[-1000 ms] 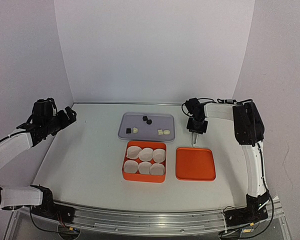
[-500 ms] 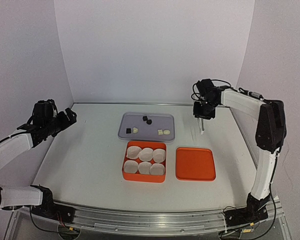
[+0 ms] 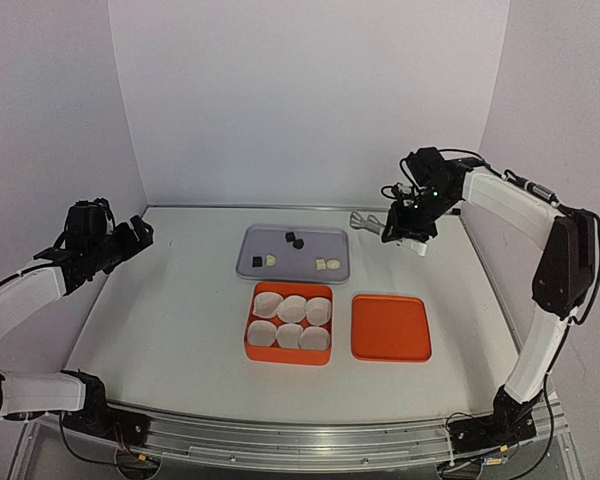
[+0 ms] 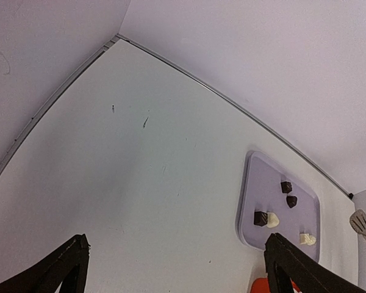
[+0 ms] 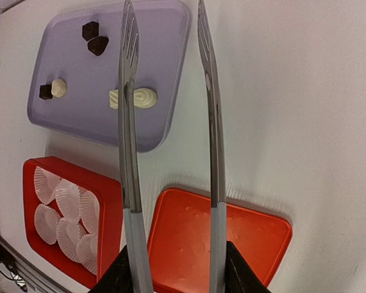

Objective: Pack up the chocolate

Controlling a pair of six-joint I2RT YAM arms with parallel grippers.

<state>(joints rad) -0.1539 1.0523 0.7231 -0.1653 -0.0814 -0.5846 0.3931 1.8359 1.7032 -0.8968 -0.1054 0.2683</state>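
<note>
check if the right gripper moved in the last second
Yes. The right gripper, holding tongs, has moved away from the orange lid toward the back wall, swinging the tongs toward the purple tray.

left gripper (image 4: 175, 241): fingers spread wide, nothing between them, over bare table (image 4: 140, 177). Lavender tray (image 4: 262, 183) lies near the table's back edge. It holds three dark chocolate pieces (image 4: 286, 187) plus cream pieces (image 4: 307, 239); one cream lump touches a dark one. Slotted tip of metal tongs (image 4: 360, 221) past the tray. Orange sliver (image 4: 259, 285) at the bottom.
</note>
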